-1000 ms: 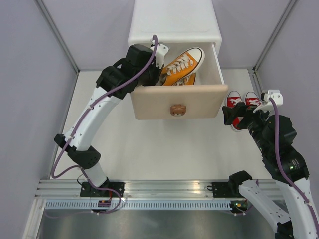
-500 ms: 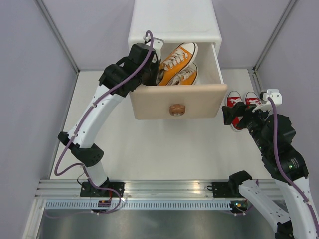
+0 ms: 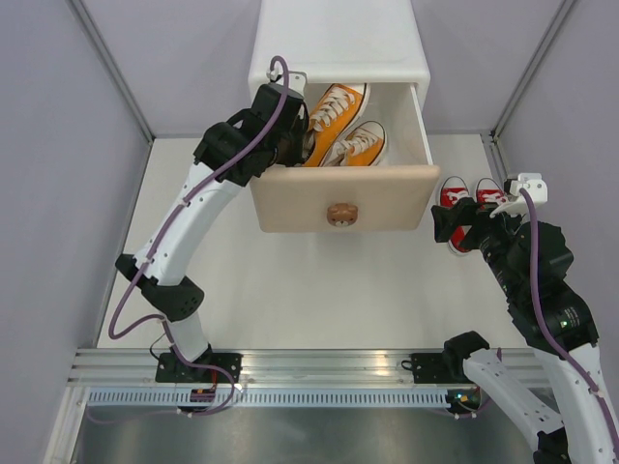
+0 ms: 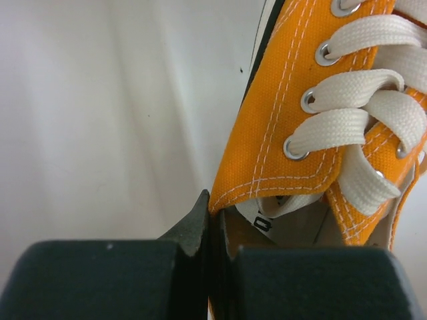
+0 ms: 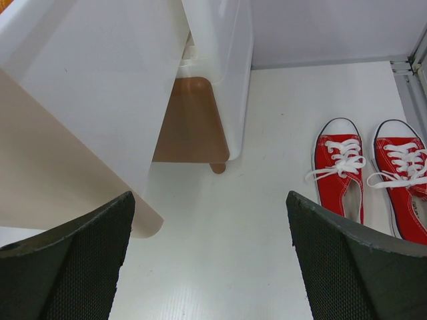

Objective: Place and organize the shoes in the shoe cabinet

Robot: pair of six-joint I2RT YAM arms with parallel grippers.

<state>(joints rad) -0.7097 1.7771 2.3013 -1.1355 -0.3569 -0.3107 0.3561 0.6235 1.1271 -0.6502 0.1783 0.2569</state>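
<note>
The white shoe cabinet (image 3: 338, 39) stands at the back with its upper drawer pulled out, beige front (image 3: 290, 203) and bear knob (image 3: 341, 213) facing me. Two orange shoes lie in the drawer, one at the left (image 3: 337, 104), one beside it (image 3: 360, 143). My left gripper (image 3: 293, 135) is inside the drawer's left end, shut on the collar of the left orange shoe (image 4: 293, 113). The two red shoes (image 3: 453, 193) (image 3: 488, 191) stand side by side on the table right of the cabinet. My right gripper (image 5: 210, 260) is open and empty, hovering near them (image 5: 337, 170).
In the right wrist view the drawer's white side (image 5: 100, 87) overhangs the lower brown drawer front (image 5: 190, 123) and a short brown leg (image 5: 217, 168). Grey walls enclose the white table (image 3: 290, 300). A metal rail (image 3: 319, 372) runs along the near edge.
My left gripper has swung the held orange shoe to the left and back, turning it from slanting across the drawer to lying beside the other orange shoe. The right arm has not moved.
</note>
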